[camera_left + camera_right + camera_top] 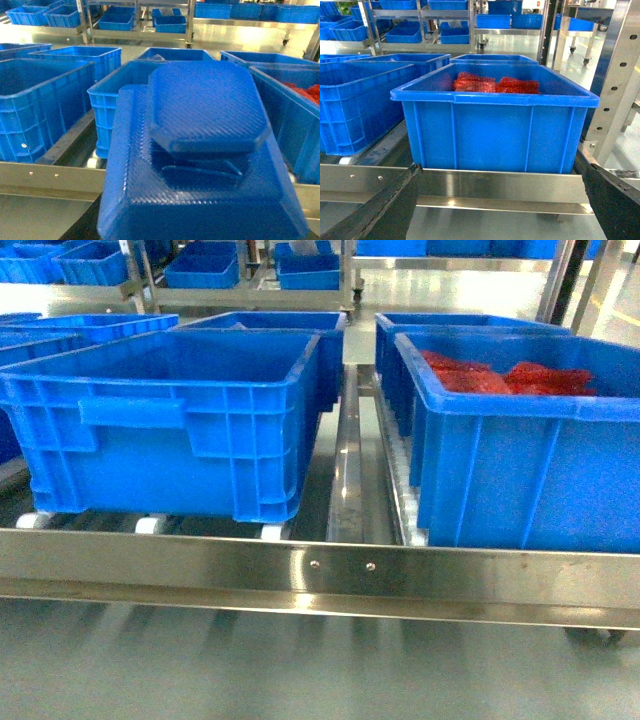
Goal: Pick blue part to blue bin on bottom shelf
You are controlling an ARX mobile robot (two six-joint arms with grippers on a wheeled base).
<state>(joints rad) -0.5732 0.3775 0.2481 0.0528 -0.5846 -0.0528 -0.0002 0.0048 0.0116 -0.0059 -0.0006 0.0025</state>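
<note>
The blue part (200, 150), a large textured moulded piece, fills most of the left wrist view and hangs in front of the rack. My left gripper is shut on it; only a dark finger (82, 227) shows at the part's lower left. Behind the part stands an empty blue bin (107, 107), the same blue bin (170, 410) that the head view has on the left of the bottom shelf (320, 575). My right gripper (500, 200) is open, level with the front rail (500, 185), facing a bin of red parts (495, 120). Neither gripper shows in the head view.
The bin with red parts (520, 430) fills the shelf's right side, with more blue bins behind and at the far left (20, 345). White rollers (150, 525) run under the bins. A perforated steel upright (615, 75) stands at right. Other racks (300, 270) stand across the aisle.
</note>
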